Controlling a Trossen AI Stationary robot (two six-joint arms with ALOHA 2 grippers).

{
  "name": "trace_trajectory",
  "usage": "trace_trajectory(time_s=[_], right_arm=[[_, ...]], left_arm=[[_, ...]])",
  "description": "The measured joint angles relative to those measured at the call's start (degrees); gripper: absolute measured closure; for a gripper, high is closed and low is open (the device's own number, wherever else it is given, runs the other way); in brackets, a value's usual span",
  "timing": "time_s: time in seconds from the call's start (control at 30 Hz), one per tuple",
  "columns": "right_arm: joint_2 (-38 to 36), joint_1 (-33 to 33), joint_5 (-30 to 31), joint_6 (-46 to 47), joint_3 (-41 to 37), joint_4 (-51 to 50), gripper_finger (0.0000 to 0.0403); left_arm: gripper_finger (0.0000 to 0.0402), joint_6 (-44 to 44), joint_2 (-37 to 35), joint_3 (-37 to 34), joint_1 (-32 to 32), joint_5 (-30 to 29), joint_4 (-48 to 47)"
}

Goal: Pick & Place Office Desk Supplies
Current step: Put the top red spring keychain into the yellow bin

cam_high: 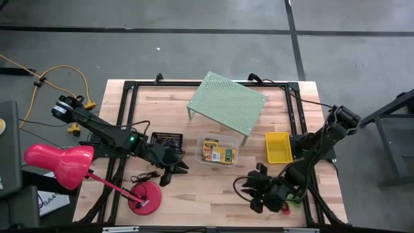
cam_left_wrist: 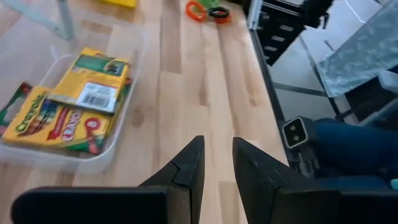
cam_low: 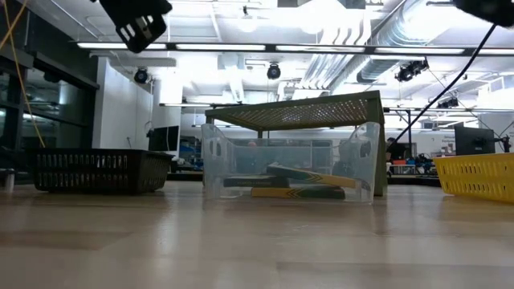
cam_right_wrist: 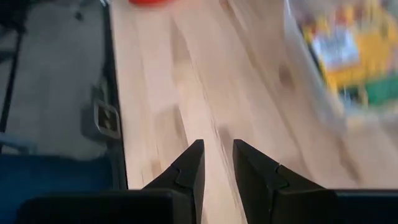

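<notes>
Green-and-yellow card boxes (cam_left_wrist: 68,106) lie in the clear tub (cam_high: 218,150) at mid-table. The black mesh tray (cam_high: 167,138) stands left of the tub and the yellow basket (cam_high: 278,147) right of it. Red, black and green little rings (cam_left_wrist: 206,10) lie on the wood near the table's right rail. My left gripper (cam_left_wrist: 217,155) hovers open above bare wood, near-left of the tub. My right gripper (cam_right_wrist: 216,158) hovers open above bare wood, near-right of the tub. Neither has anything between its fingers.
The pale green perforated shelf (cam_high: 228,102) stands on its legs behind the tub. The pink-red desk lamp (cam_high: 58,162) leans over the left edge, its round base (cam_high: 145,196) at the near left. Bare wood lies between the two grippers along the near edge.
</notes>
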Motion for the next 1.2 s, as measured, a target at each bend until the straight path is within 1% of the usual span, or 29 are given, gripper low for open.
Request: trace_trajectory(time_s=[0.13, 0.33, 0.5, 0.67, 0.8, 0.97, 1.2], right_arm=[[0.01, 0.02, -8.45, 9.76, 0.0, -8.01, 0.033], [0.06, 0.36, -19.52, 23.42, 0.0, -20.25, 0.033], [0.1, 2.36, -24.12, 33.04, -0.02, -23.75, 0.033], [0.11, 4.82, -25.84, 44.06, -0.02, -24.42, 0.033], [0.17, 6.69, -23.36, 48.57, -0.02, -25.87, 0.033], [1.81, 7.63, -22.12, 51.06, -0.02, -27.33, 0.033], [6.54, 7.91, -24.65, 50.81, -0.02, -27.57, 0.033]], left_arm=[[0.0324, 2.54, 0.0, 0.0, -0.17, 0.0, 0.37], [0.0324, 3.09, 0.0, 0.0, 0.57, 0.02, 0.43], [0.0324, 3.1, 0.0, 0.0, 0.75, 0.03, 0.43], [0.0324, 3.11, 0.0, 0.0, 0.75, 0.05, 0.46], [0.0324, 3.11, 0.01, 0.0, 0.75, 0.05, 0.43], [0.0324, 3.1, 0.02, 0.01, 0.62, 0.07, 0.43], [0.0324, 3.09, 0.02, 0.02, 0.62, 0.1, 0.43]])
